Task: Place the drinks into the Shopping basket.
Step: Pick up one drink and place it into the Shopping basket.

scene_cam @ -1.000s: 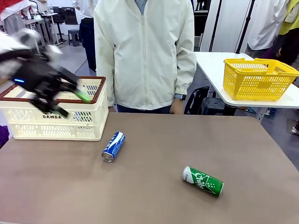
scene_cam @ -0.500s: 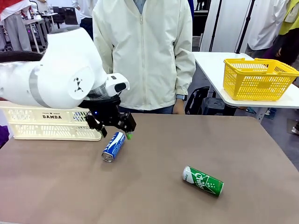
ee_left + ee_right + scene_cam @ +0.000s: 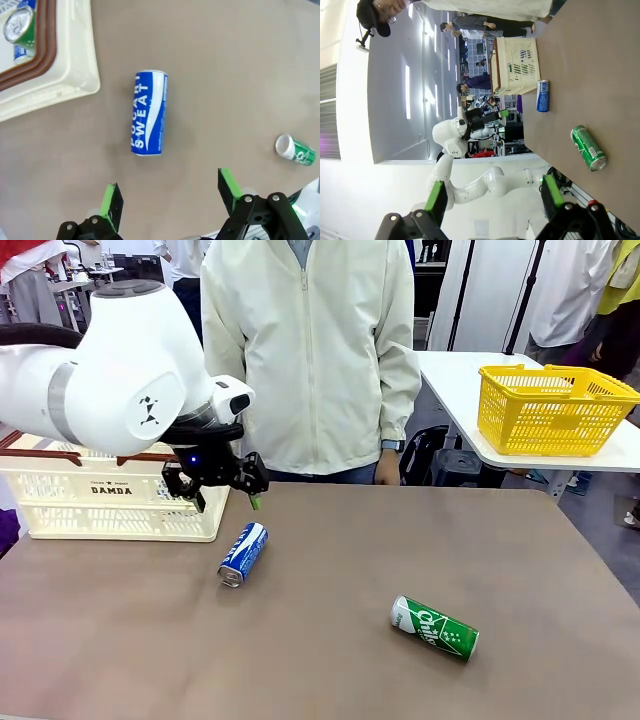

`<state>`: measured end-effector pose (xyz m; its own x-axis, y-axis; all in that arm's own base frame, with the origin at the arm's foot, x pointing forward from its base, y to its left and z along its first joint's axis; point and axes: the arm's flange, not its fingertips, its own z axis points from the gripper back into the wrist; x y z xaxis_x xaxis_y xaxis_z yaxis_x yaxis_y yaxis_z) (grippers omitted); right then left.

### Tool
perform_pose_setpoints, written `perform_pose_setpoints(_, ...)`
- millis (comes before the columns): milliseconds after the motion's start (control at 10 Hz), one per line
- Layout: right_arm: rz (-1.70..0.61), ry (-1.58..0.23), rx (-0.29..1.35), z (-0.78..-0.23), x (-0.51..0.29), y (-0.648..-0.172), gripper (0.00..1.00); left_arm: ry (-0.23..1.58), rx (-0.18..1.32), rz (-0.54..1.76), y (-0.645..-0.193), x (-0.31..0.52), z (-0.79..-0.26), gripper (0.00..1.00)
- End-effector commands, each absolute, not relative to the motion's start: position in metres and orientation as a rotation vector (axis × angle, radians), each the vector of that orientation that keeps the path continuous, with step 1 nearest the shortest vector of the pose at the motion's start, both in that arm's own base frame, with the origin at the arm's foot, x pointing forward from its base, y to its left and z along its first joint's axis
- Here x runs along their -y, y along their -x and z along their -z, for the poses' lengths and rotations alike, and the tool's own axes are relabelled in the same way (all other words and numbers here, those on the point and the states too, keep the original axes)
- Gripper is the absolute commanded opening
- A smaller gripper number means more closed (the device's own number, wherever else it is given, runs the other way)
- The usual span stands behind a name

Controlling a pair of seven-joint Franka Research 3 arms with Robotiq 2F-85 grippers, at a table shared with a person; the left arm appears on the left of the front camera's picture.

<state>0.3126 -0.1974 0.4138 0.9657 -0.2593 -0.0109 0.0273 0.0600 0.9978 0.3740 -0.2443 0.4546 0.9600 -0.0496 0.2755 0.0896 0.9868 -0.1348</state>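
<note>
I had the left gripper (image 3: 168,186) hovering over the blue can (image 3: 243,553), at its 11 o'clock in the front view, fingers apart and gripping nothing. That can lay on its side on the table (image 3: 330,680), just beside the Shopping basket (image 3: 60,510) at the basket's 4 o'clock. The green can (image 3: 434,628) lay well apart, at the blue one's 4 o'clock. At least two cans were already inside the basket, so I judged two remained. The right gripper (image 3: 493,192) hung with fingers spread, off the table
</note>
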Motion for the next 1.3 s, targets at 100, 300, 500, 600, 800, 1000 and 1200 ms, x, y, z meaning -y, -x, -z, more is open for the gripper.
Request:
perform_pose_setpoints(100,0.216,-1.499,0.180,-0.417,0.198,-0.311,1.00,0.147,0.275,0.071,-0.374,0.244,-0.455,1.00)
perform_pose_setpoints(300,0.216,-1.499,0.180,-0.417,0.198,-0.311,1.00,0.114,0.230,0.058,-0.400,0.249,-0.410,1.00)
perform_pose_setpoints(500,0.216,-1.499,0.180,-0.417,0.198,-0.311,1.00,0.081,0.179,0.050,-0.406,0.262,-0.382,1.00)
perform_pose_setpoints(600,0.216,-1.499,0.180,-0.417,0.198,-0.311,1.00,0.064,0.168,0.027,-0.415,0.265,-0.374,1.00)
perform_pose_setpoints(800,0.216,-1.499,0.180,-0.417,0.198,-0.311,1.00,0.075,0.155,0.036,-0.424,0.264,-0.364,1.00)
perform_pose_setpoints(1000,0.216,-1.499,0.180,-0.417,0.198,-0.311,1.00,0.165,0.146,0.338,-0.423,0.268,-0.360,1.00)
perform_pose_setpoints(1200,0.216,-1.499,0.180,-0.417,0.198,-0.311,1.00,0.154,0.160,0.465,-0.424,0.265,-0.355,1.00)
